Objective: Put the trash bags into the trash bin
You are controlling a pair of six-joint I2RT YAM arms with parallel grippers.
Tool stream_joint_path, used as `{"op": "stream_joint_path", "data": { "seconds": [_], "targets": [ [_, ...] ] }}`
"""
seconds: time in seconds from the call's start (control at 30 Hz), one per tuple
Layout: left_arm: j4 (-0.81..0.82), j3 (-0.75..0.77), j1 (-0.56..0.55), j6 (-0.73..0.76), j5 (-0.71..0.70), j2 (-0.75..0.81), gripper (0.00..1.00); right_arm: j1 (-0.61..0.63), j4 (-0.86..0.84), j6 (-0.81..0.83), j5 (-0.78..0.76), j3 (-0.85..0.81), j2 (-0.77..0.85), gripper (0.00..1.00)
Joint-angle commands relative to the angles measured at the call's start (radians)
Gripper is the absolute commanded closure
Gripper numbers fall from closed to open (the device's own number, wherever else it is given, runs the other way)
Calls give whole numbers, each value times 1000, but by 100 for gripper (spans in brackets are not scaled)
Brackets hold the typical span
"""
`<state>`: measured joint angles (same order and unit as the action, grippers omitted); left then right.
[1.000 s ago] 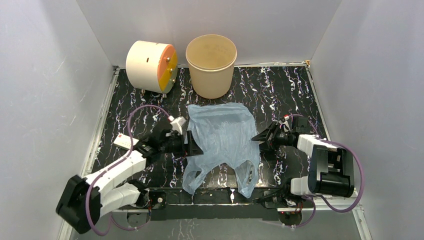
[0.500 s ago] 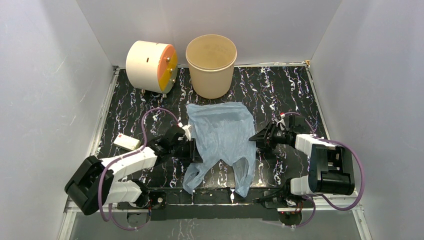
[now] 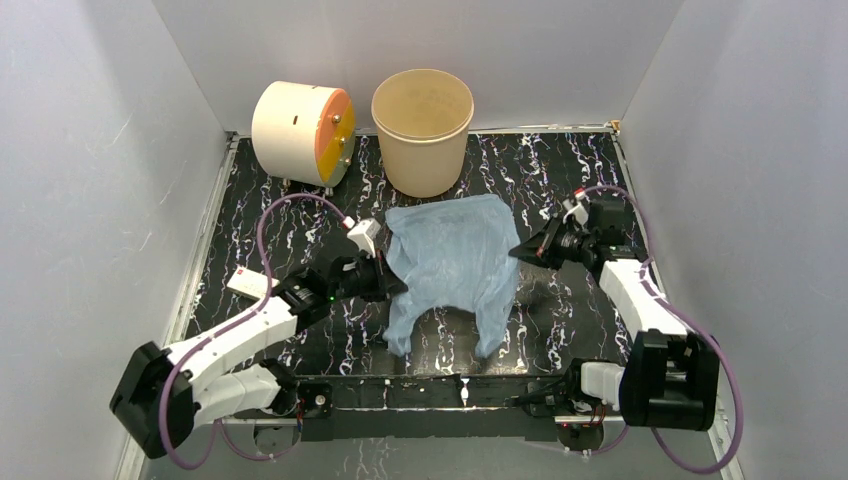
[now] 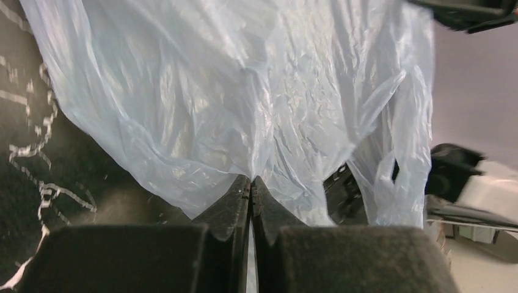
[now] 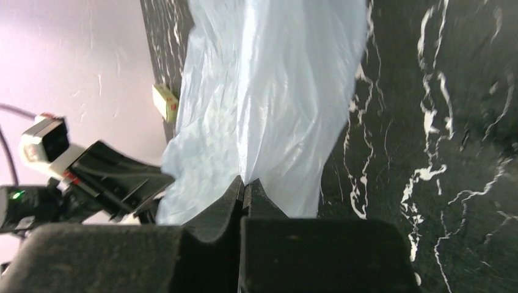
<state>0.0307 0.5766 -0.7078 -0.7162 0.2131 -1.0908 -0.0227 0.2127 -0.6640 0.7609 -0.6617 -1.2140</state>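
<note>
The pale blue, crinkly trash bag [image 3: 450,260] hangs stretched between my two grippers, lifted off the black marbled table [image 3: 300,215], its loop handles dangling toward the near edge. My left gripper [image 3: 392,285] is shut on the bag's left edge; the left wrist view shows the film [image 4: 244,91] pinched at its tips [image 4: 251,180]. On the bag's right edge my right gripper [image 3: 516,252] is shut, the plastic [image 5: 275,91] caught at its tips [image 5: 246,181]. The tan trash bin [image 3: 423,135] stands upright and open at the back, just beyond the bag.
A cream drum with an orange face [image 3: 303,133] lies left of the bin. A small white card box [image 3: 250,284] sits near the table's left edge, also seen in the right wrist view as the card box [image 5: 165,102]. White walls enclose the table on three sides.
Both grippers closed on the bag's side edges and raised it. The bag moved toward the bin and its handles left the table's near edge. The right arm swung farther back.
</note>
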Motion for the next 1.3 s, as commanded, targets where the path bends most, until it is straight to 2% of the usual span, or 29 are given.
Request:
{"op": "stream_joint_path", "data": {
  "seconds": [0.0,0.17,0.27,0.33,0.43,0.47,0.5,0.57,0.6,0.7,0.73,0.77,0.83,0.9,1.0,1.07,1.1,1.17,1.2,1.27],
  "targets": [
    [45,46,32,2,-68,130,100,1,174,94,-160,-138,82,97],
    [77,9,114,-48,-109,211,100,1,246,114,-209,-166,114,97],
    [172,-44,125,-96,-89,199,100,0,167,80,-134,-116,93,100],
    [171,-27,125,-93,-89,190,100,4,252,122,-109,-174,37,100],
    [65,1,126,-39,-243,247,100,7,227,119,-174,-188,125,100],
    [79,-9,128,-30,-246,256,100,7,177,109,-196,-172,169,100],
    [111,-18,131,-36,-221,245,100,7,129,105,-175,-148,203,100],
    [196,-17,130,-54,-93,181,100,7,39,130,-26,-112,201,100],
    [226,-9,130,-55,-55,146,100,7,44,147,91,-118,163,100],
    [218,3,131,-51,-69,101,100,7,189,223,139,-182,41,99],
    [228,-1,131,-52,-72,101,100,7,200,238,149,-185,30,86],
    [242,-4,131,-57,-67,104,100,7,218,249,139,-197,29,77],
    [266,-7,131,-72,-48,108,100,7,245,240,54,-220,63,70],
    [261,-6,131,-64,-34,108,100,7,253,227,-84,-265,113,47],
    [229,-9,131,-46,-34,125,100,7,304,229,-302,-361,151,32],
    [219,-25,131,-50,-34,140,100,7,281,237,-308,-389,160,29],
    [213,-30,131,-51,-34,147,100,7,251,244,-252,-387,161,28],
    [220,-50,131,-57,-19,157,100,17,115,246,-47,-339,162,34],
    [227,-57,131,-63,-9,160,100,55,45,230,-10,-303,163,35],
    [237,-68,131,-73,11,161,100,221,-16,339,-127,-276,163,34]
  ]
}}
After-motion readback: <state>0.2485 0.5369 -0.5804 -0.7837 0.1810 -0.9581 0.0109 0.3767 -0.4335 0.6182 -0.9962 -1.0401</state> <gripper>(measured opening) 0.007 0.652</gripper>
